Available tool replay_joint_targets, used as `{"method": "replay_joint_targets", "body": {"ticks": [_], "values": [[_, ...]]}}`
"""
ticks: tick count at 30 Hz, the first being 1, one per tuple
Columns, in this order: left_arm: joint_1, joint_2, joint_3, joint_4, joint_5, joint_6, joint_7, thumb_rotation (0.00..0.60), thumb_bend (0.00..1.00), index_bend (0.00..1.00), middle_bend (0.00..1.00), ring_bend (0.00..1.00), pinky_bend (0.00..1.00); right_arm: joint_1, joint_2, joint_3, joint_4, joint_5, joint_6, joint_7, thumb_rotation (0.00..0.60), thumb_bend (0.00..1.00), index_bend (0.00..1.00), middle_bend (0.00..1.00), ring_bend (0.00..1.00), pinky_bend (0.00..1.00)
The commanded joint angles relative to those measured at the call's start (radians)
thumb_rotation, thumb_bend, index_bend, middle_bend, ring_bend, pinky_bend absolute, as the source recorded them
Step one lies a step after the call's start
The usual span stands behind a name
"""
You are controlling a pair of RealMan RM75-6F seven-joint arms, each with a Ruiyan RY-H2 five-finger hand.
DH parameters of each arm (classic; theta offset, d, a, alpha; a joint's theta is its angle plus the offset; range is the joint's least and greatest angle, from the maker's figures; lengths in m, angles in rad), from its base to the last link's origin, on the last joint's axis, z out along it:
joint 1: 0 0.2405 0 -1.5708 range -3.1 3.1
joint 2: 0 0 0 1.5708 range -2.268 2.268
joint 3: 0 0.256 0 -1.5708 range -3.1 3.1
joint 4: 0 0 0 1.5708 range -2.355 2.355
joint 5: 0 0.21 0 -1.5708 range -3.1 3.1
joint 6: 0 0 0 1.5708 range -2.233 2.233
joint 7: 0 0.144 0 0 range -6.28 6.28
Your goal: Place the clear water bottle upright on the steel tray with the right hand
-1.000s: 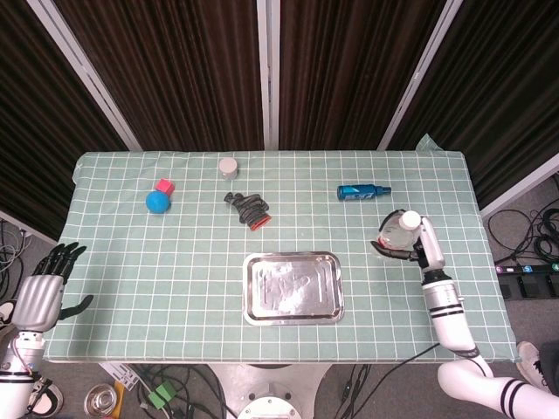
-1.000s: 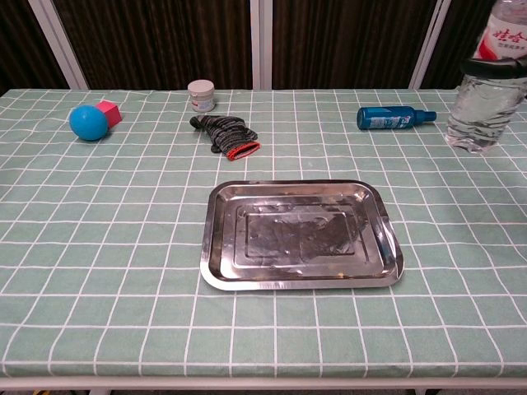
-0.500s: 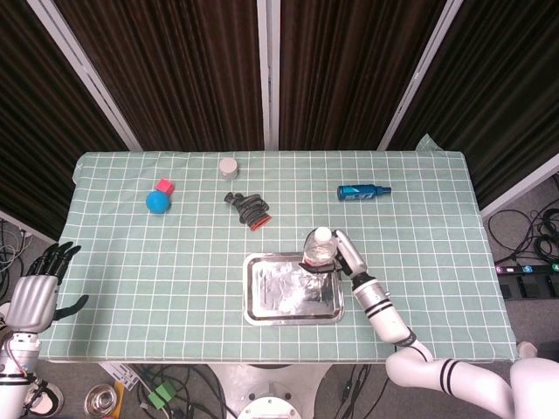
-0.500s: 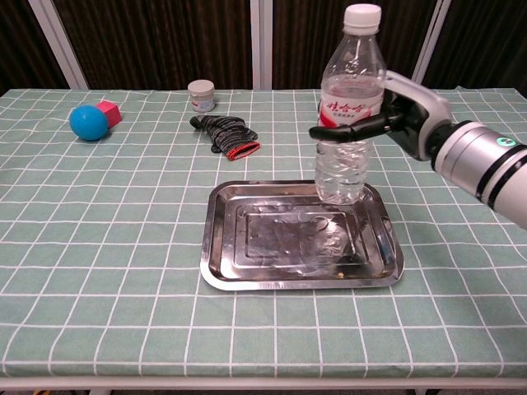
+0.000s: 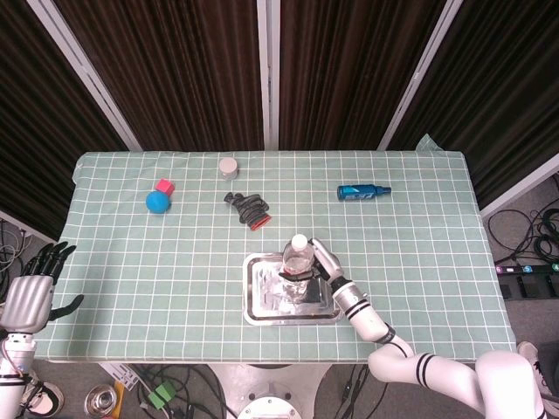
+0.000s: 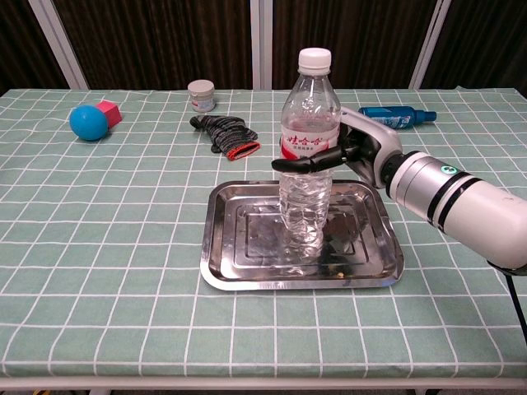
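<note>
The clear water bottle (image 6: 307,156) with a white cap and red label stands upright over the middle of the steel tray (image 6: 239,271), its base at or just above the tray floor. My right hand (image 6: 356,153) grips it around the label from the right side. From the head view the bottle (image 5: 299,259) sits over the tray (image 5: 258,307) with the right hand (image 5: 320,266) beside it. My left hand (image 5: 31,295) hangs off the table's left edge, fingers spread and holding nothing.
At the back of the table lie a blue ball (image 6: 87,122) with a pink cube (image 6: 109,112), a small white jar (image 6: 201,95), a dark glove with a red cuff (image 6: 226,134) and a blue bottle on its side (image 6: 394,118).
My right hand has carried the bottle from the table's right side leftward over the tray, and lowered it toward the tray's middle. The left hand has drifted slightly left.
</note>
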Motion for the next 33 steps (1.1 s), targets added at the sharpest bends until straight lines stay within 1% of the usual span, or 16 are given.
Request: {"method": "replay_joint_targets", "body": {"ticks": [1,4,5,8,10,14,17,20,22,23,24,25,26,27,30,33], "values": [[-0.001,-0.002,0.0,0.003,0.001,-0.001,-0.002,0.6,0.23,0.16,0.18,0.09,0.19,0.01,0.024,-0.028,-0.001,-0.045,-0.003,0.038,0.6,0.0,0.54,0.52,0.34,0.45],[-0.001,-0.004,-0.001,0.003,0.003,0.0,-0.003,0.6,0.23,0.16,0.18,0.09,0.19,0.018,0.055,-0.053,-0.014,-0.079,-0.008,0.058,0.6,0.0,0.32,0.42,0.21,0.34],[-0.002,-0.005,-0.001,0.002,0.004,0.001,-0.003,0.6,0.23,0.16,0.18,0.09,0.19,0.021,0.066,-0.064,-0.019,-0.088,-0.015,0.062,0.6,0.0,0.27,0.39,0.18,0.31],[-0.002,-0.006,0.001,-0.002,0.006,-0.001,0.002,0.6,0.23,0.16,0.18,0.09,0.19,0.03,0.101,-0.093,-0.04,-0.11,-0.037,0.076,0.6,0.0,0.06,0.24,0.05,0.14],[-0.002,-0.006,0.002,-0.006,0.008,0.001,0.005,0.6,0.23,0.16,0.18,0.09,0.19,0.033,0.126,-0.108,-0.057,-0.123,-0.041,0.083,0.6,0.0,0.01,0.19,0.02,0.11],[-0.002,-0.003,0.001,-0.013,0.011,0.004,0.011,0.6,0.23,0.16,0.18,0.09,0.19,0.025,0.192,-0.124,-0.108,-0.14,-0.017,0.058,0.6,0.0,0.0,0.13,0.0,0.04],[-0.003,-0.002,-0.002,-0.018,0.007,0.004,0.011,0.6,0.23,0.16,0.18,0.09,0.19,0.007,0.302,-0.144,-0.191,-0.151,0.0,-0.005,0.6,0.0,0.0,0.1,0.0,0.02],[-0.003,-0.003,-0.005,-0.019,0.005,0.003,0.009,0.6,0.23,0.16,0.18,0.09,0.19,-0.016,0.478,-0.18,-0.311,-0.139,-0.025,-0.131,0.6,0.0,0.0,0.09,0.0,0.0],[-0.004,-0.004,-0.006,-0.018,0.002,0.0,0.008,0.6,0.23,0.16,0.18,0.09,0.19,-0.034,0.626,-0.215,-0.412,-0.105,-0.068,-0.241,0.6,0.0,0.0,0.09,0.0,0.0],[-0.005,-0.005,-0.006,-0.017,0.001,-0.001,0.008,0.6,0.23,0.16,0.18,0.09,0.19,-0.047,0.682,-0.228,-0.446,-0.08,-0.074,-0.306,0.6,0.0,0.0,0.09,0.0,0.0],[-0.006,-0.007,-0.007,-0.015,0.0,-0.003,0.008,0.6,0.23,0.16,0.18,0.09,0.19,-0.071,0.743,-0.243,-0.481,-0.038,-0.066,-0.418,0.6,0.0,0.0,0.09,0.0,0.0],[-0.006,-0.008,-0.007,-0.014,-0.002,-0.005,0.008,0.6,0.23,0.16,0.18,0.09,0.19,-0.096,0.775,-0.253,-0.502,0.0,-0.041,-0.517,0.6,0.0,0.0,0.09,0.0,0.0],[-0.006,-0.009,-0.008,-0.014,-0.004,-0.006,0.008,0.6,0.23,0.16,0.18,0.09,0.19,-0.126,0.794,-0.259,-0.518,0.042,0.003,-0.621,0.6,0.0,0.0,0.08,0.0,0.0],[-0.007,-0.01,-0.008,-0.014,-0.007,-0.009,0.009,0.6,0.23,0.16,0.18,0.09,0.19,-0.172,0.799,-0.266,-0.537,0.098,0.079,-0.755,0.6,0.0,0.0,0.08,0.0,0.0],[-0.01,-0.013,-0.013,-0.013,-0.011,-0.01,0.012,0.6,0.23,0.16,0.18,0.09,0.19,-0.283,0.744,-0.271,-0.542,0.18,0.295,-0.994,0.6,0.0,0.0,0.08,0.0,0.0],[-0.013,-0.016,-0.018,-0.01,-0.013,-0.01,0.009,0.6,0.23,0.16,0.18,0.09,0.19,-0.358,0.663,-0.271,-0.459,0.146,0.44,-1.042,0.6,0.0,0.0,0.08,0.0,0.0]]}}
